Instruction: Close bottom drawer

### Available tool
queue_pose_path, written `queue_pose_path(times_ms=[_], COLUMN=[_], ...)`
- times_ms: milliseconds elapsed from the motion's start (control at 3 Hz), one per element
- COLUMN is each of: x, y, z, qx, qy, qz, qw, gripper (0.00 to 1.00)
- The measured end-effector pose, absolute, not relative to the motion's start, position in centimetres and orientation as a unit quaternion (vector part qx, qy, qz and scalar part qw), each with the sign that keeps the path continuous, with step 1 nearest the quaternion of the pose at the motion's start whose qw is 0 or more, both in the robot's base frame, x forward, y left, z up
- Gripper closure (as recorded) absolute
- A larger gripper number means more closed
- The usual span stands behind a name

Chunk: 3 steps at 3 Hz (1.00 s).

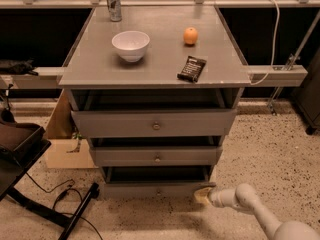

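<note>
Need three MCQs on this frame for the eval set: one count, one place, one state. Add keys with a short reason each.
1. How many things sit on the cabinet top?
A. Two
B. Four
C. Six

2. Where is the tool?
A. On the cabinet top
B. Out of view
C. Low, at the right end of the bottom drawer front

3. The bottom drawer is:
A. partly pulled out
B. shut flush
C. taken out entirely

Keys:
1 B: can, bowl, orange and snack bar.
2 C: the tool is beside that front's right end.
3 A: a dark gap shows behind its front.
</note>
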<state>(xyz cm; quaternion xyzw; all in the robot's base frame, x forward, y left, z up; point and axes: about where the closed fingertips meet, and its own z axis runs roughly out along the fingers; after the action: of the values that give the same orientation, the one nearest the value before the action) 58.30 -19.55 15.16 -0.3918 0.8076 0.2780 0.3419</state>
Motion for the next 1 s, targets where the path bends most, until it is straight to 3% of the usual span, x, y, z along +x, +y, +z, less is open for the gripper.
queue_pose_path(times_ms=[333, 1000], x=[61.16, 61.13], y=[-21.23, -21.23], z=[16.24, 16.24], qx=[-0.376, -0.376], qy=[0.802, 0.802], qz=[0.266, 0.266], qw=[0.379, 0.379], gripper=[1.0, 0.58])
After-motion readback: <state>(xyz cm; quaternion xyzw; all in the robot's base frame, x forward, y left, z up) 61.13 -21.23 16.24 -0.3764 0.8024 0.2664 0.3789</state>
